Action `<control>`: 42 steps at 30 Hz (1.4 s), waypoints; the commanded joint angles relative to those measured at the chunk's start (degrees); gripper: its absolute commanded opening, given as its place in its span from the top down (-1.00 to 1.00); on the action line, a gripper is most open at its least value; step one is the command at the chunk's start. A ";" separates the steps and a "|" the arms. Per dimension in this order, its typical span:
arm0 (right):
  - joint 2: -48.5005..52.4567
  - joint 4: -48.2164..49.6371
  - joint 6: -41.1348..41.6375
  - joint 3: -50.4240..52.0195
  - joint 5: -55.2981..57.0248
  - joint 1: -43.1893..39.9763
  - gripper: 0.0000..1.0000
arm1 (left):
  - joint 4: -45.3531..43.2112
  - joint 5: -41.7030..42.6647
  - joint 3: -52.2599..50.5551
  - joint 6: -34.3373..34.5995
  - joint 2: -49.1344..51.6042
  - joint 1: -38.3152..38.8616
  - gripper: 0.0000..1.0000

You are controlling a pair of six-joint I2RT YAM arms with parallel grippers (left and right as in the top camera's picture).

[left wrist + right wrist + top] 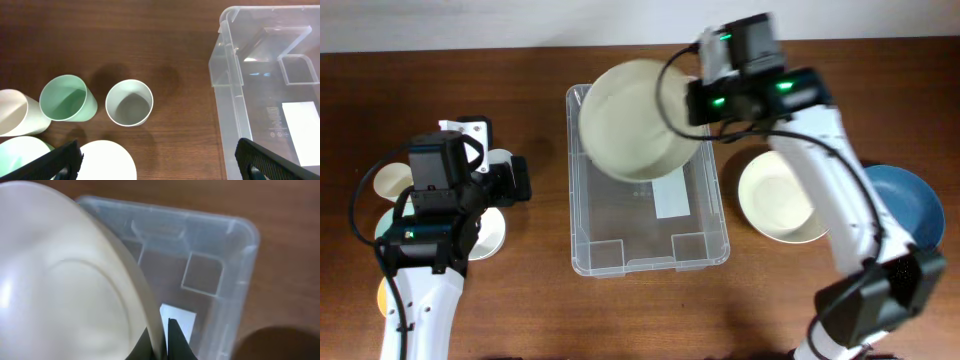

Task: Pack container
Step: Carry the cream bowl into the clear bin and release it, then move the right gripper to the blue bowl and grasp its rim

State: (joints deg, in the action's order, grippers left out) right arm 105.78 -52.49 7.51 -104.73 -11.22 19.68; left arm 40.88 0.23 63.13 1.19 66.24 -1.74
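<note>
The container (705, 245) is a large clear plastic tub with a white label (671, 196), at the table's middle. My right gripper (698, 100) is shut on the rim of a large cream bowl (635, 120) and holds it tilted above the tub's far end. In the right wrist view the cream bowl (65, 290) fills the left and the fingers (162, 340) pinch its rim over the tub (225, 255). My left gripper (510, 180) is open and empty, left of the tub. In the left wrist view the gripper (160, 165) hangs between a white bowl and the tub's wall (227, 100).
A cream bowl (778, 197) and a blue bowl (910, 205) sit right of the tub. Left of it stand cups and bowls: a green cup (67, 98), a grey-white cup (129, 103), a cream cup (12, 112), a white bowl (107, 162).
</note>
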 commanded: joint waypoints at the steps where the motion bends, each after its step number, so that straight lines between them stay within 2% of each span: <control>1: 4.72 -0.09 2.49 -0.50 5.07 1.68 0.92 | -0.17 0.83 1.16 0.52 0.31 -0.28 -0.99; 8: 13.00 3.08 3.52 -0.50 5.11 -0.07 0.92 | -0.17 0.83 1.16 0.52 0.31 -0.28 -0.99; 15: 16.31 6.12 3.50 -0.50 5.33 -0.63 0.91 | -0.17 0.83 1.16 0.52 0.31 -0.28 -0.99; 16: 16.31 6.58 3.50 -0.50 5.38 -0.63 0.79 | -0.20 0.83 1.16 0.52 0.31 -0.28 -1.00; 17: 16.28 7.32 3.50 -0.52 5.35 -0.63 0.46 | -0.17 0.83 1.16 0.52 0.31 -0.28 -0.99; 19: 16.09 7.34 3.50 -0.81 5.49 -0.63 0.29 | -0.17 0.83 1.16 0.52 0.31 -0.28 -0.99; 25: 12.66 2.05 3.52 -5.92 6.32 -0.70 0.01 | -0.22 0.83 1.16 0.52 0.31 -0.28 -0.99; 27: 9.38 -1.49 3.54 -9.68 10.91 -0.92 -0.03 | -0.33 0.81 1.16 0.52 0.31 -0.28 -1.00; 29: 4.59 -5.73 5.51 -14.12 18.16 -1.90 -0.17 | -0.39 0.81 1.16 0.52 0.31 -0.28 -0.99; 30: 0.20 -8.92 8.41 -16.52 23.71 -4.00 -0.46 | -0.39 0.81 1.16 0.52 0.31 -0.28 -1.00; 31: -2.51 -10.16 9.88 -16.81 25.05 -6.10 -0.65 | -0.39 0.81 1.16 0.52 0.31 -0.28 -0.99; 32: -3.76 -10.75 10.27 -16.79 25.03 -7.39 -0.71 | -0.37 0.83 1.16 0.52 0.31 -0.28 -0.99; 34: -7.17 -14.14 12.85 -16.79 24.94 -13.31 -0.78 | -0.39 0.81 1.16 0.52 0.31 -0.28 -0.99; 36: -8.79 -19.45 15.74 -16.79 22.84 -21.90 -0.81 | -0.42 0.81 1.16 0.50 0.31 -0.28 -0.99; 37: -8.76 -24.06 17.51 -16.61 19.37 -28.83 -0.82 | -0.44 0.81 1.16 0.52 0.31 -0.28 -1.00; 42: -8.63 -32.28 24.17 -9.57 12.63 -49.44 -0.87 | -1.44 0.83 1.16 0.52 0.31 -0.28 -0.99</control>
State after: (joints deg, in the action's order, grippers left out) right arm 96.29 -83.55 26.89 -117.71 5.74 -22.20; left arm 40.10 0.21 63.13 1.17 66.24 -1.74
